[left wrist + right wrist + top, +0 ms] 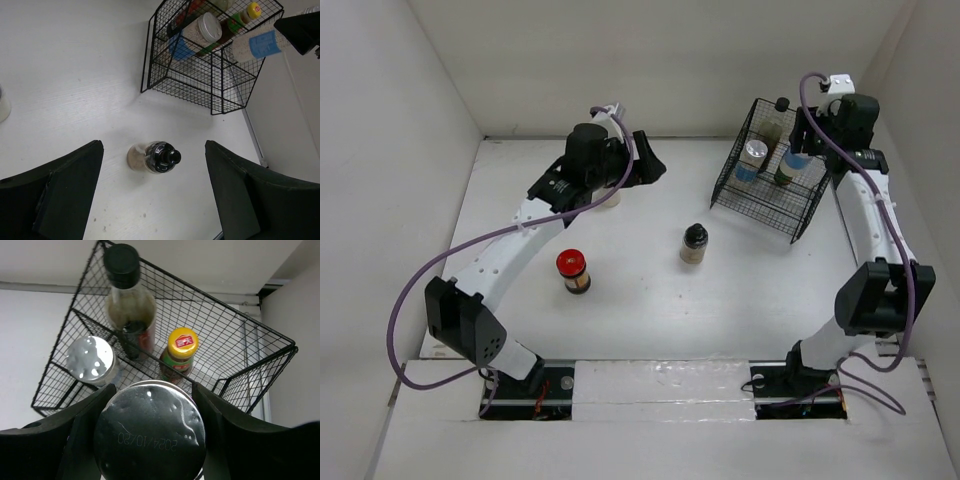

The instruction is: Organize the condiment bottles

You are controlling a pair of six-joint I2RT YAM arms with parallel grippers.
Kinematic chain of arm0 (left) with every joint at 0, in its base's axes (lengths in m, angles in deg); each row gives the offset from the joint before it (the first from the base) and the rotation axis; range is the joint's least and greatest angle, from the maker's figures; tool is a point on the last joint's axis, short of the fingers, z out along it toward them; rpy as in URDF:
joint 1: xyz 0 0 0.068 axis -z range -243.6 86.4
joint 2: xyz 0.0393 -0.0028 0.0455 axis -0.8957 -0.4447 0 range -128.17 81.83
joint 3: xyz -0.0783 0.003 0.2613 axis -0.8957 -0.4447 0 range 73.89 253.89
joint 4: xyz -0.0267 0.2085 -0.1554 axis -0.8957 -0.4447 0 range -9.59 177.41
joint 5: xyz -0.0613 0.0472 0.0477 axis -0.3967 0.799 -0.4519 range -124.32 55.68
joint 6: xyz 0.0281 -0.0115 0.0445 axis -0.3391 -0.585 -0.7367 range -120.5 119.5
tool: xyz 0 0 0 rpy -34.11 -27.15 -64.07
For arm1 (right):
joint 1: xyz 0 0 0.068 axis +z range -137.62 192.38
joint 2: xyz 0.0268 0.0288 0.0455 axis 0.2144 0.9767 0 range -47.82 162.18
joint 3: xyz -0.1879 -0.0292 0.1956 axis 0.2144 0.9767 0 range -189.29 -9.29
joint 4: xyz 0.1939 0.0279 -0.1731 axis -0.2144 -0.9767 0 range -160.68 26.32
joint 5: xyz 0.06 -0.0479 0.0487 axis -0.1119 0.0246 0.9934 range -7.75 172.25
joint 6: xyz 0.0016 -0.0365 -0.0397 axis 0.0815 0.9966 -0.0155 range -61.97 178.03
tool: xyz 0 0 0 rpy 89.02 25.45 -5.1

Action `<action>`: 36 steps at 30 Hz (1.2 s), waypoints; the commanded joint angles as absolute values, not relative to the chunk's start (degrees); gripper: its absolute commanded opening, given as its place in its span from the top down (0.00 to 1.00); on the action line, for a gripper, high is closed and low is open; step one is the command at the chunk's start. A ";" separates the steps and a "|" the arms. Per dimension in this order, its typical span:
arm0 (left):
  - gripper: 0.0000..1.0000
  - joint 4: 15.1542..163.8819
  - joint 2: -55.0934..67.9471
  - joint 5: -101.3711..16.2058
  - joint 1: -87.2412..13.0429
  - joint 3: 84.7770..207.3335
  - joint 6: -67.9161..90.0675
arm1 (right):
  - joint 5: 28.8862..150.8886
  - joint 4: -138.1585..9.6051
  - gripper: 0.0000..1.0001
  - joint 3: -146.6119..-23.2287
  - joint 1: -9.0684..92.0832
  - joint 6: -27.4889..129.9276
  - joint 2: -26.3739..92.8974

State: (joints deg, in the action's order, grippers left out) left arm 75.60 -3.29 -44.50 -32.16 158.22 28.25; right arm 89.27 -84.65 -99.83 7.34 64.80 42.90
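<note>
Hanging at the upper right of the overhead view, the right gripper (152, 400) is clamped on a silver-lidded shaker (150, 440), one finger on either side just under the lid. The lid faces the wrist camera, so the shaker's long axis runs across the gripper's reach, roughly upright. The basket (170, 80) lies beyond and beneath it. Whether the shaker's base has passed the wire rim cannot be told.

Bare basket floor shows at the right of the wrist view, beside the yellow-capped bottle (179, 354). The coming move is a descent into the basket to the left of that gap. Clearance to the yellow cap and the rim is the point to watch.

The left gripper (154, 150) has its fingers wide apart and holds nothing. The tan bottle (152, 157) stands upright on the table (620, 320) at centre frame. In the wrist view it sits between the two fingers but well below them. The left arm is the nearer one to it.

Count of bottles and jars: seven.
- In the basket, three: dark bottle (127, 300), yellow-capped bottle, second shaker (92, 360).
- In the right gripper, one: the silver-lidded shaker.
- On the table, three: tan bottle, red-lidded jar (573, 272) lower left of centre, and pale bottle (612, 197), mostly hidden under the left arm.

Baskets: one.
</note>
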 commanded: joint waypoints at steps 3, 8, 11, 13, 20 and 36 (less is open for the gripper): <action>0.22 79.24 -2.45 -46.01 -32.22 156.06 29.03 | 91.12 -75.72 0.66 -106.75 6.23 63.22 45.68; 0.22 79.77 -2.45 -46.01 -32.22 154.83 29.03 | 91.74 -74.59 0.66 -105.01 6.76 62.69 48.59; 0.22 79.77 -2.45 -46.01 -32.22 154.31 29.03 | 91.74 -72.91 0.66 -103.59 7.28 62.69 50.17; 0.22 79.77 -2.45 -46.01 -32.22 154.31 29.03 | 91.74 -72.91 0.66 -103.07 7.81 62.69 51.49; 0.22 79.25 -2.45 -46.01 -32.22 155.36 29.03 | 91.74 -72.38 0.61 -100.08 8.95 62.69 55.53; 0.22 78.10 -2.98 -46.01 -32.22 156.94 29.03 | 88.57 -74.58 0.12 -99.37 10.53 61.11 53.17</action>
